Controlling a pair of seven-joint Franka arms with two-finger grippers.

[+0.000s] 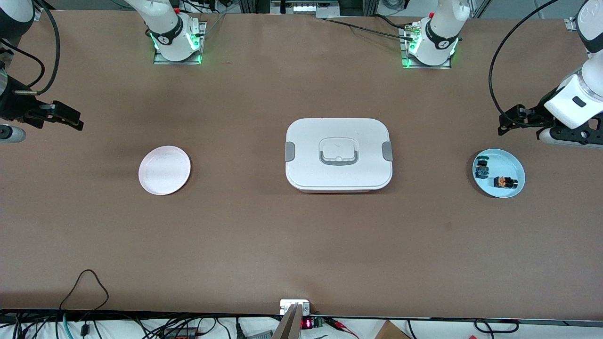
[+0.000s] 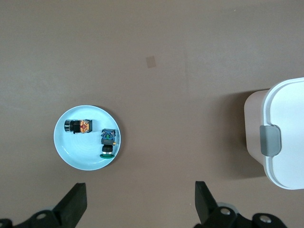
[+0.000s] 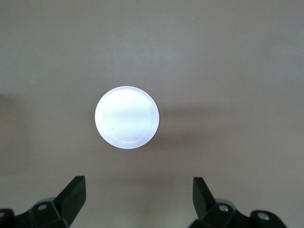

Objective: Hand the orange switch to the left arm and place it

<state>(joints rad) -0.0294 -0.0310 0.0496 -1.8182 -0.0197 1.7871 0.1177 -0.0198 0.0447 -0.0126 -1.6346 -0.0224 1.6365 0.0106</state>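
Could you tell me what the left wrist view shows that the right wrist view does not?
Only the left wrist view shows the light blue plate carrying the orange switch and the green switch, with the white box at its edge. Only the right wrist view shows the empty pale pink plate. Both show brown table and their own open gripper hanging above it: the left gripper and the right gripper.
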